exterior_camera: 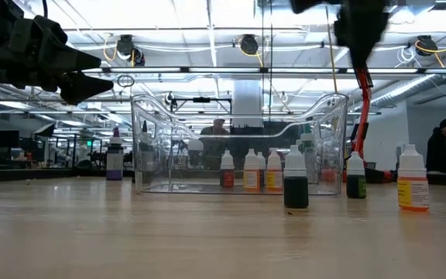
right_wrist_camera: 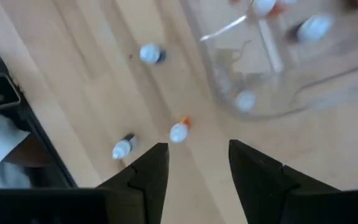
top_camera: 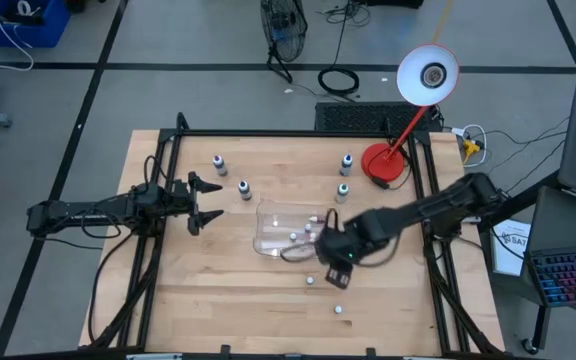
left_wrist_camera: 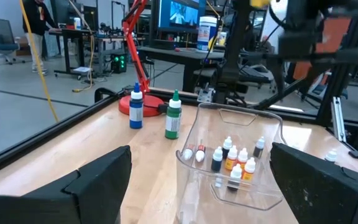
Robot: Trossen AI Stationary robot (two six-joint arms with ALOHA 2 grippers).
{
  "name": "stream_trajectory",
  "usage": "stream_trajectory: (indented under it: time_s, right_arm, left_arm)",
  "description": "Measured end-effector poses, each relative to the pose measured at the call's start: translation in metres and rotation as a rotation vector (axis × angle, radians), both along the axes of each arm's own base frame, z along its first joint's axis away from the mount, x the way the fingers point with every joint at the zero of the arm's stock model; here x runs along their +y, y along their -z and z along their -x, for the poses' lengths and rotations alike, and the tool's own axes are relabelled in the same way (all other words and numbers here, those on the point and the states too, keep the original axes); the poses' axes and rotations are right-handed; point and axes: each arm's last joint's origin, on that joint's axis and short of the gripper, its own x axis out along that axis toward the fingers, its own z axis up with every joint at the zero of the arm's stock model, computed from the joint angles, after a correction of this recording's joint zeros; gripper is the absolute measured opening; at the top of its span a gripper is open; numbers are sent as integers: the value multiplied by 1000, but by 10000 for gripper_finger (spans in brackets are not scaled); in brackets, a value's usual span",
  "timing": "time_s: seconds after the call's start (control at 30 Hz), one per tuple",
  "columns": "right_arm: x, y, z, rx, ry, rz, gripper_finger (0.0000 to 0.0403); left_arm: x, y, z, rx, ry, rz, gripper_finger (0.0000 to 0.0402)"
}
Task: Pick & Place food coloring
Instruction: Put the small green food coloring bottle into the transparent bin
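Nearest the front edge of the wooden surface, two small dropper bottles stand loose: one closest to the edge, another a bit farther back, just in front of the right tool.

Right tool hovers above the surface at the tray's front right corner, pointing down. Fingers part-open with a clear gap, nothing between them. Its wrist view shows three loose bottles on the wood below, one with an orange body.

Clear plastic tray sits mid-surface. Several food coloring bottles stand inside, clustered toward the right end; white caps, dark, orange and red bodies.

Left tool waits left of the tray, well apart from it, raised, fingers spread wide and empty.

Behind the tray: four larger bottles, two back left, two back right near the red lamp.

Beyond the surface, a person is at a desk in the room.
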Motion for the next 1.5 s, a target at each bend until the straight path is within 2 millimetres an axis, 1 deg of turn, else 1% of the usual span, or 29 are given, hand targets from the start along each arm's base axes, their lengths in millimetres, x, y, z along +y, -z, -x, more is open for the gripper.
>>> stream_trajectory:
  time_s: [0.1, 0.23, 0.4, 0.5, 0.57, 0.67, 0.77, 0.9, 1.1, 1.33, 1.5]
  right_arm:
    - [14, 18, 11, -27, 16, -2, 155]
    - [19, 43, 18, -78, 7, 77, 155]
    - [15, 75, 29, -59, -34, 188, 155]
    - [11, 95, 38, -27, -33, 205, 155]
    - [9, 106, 41, -39, -30, 199, 155]
    - [8, 119, 43, -83, -26, 180, 155]
    - [7, 128, 45, -119, -18, 191, 155]
    - [4, 135, 47, -148, -6, 231, 155]
    - [2, 135, 47, -168, -14, 283, 155]
    - [1, 123, 47, -231, -1, 267, 155]
    - [1, 115, 46, -297, 9, 290, 155]
  left_arm:
    - [0, 0, 0, 0, 0, 0, 379]
    - [0, 0, 0, 0, 0, 0, 379]
    - [0, 0, 0, 0, 0, 0, 379]
    - [0, 0, 0, 1, 0, 0, 379]
    - [0, 0, 0, 0, 0, 0, 379]
    - [0, 0, 0, 0, 0, 0, 379]
    - [0, 0, 0, 0, 0, 0, 379]
    - [0, 0, 0, 0, 0, 0, 379]
    - [0, 0, 0, 1, 0, 0, 379]
    - [0, 0, 0, 0, 0, 0, 379]
    - [0, 0, 0, 1, 0, 0, 379]
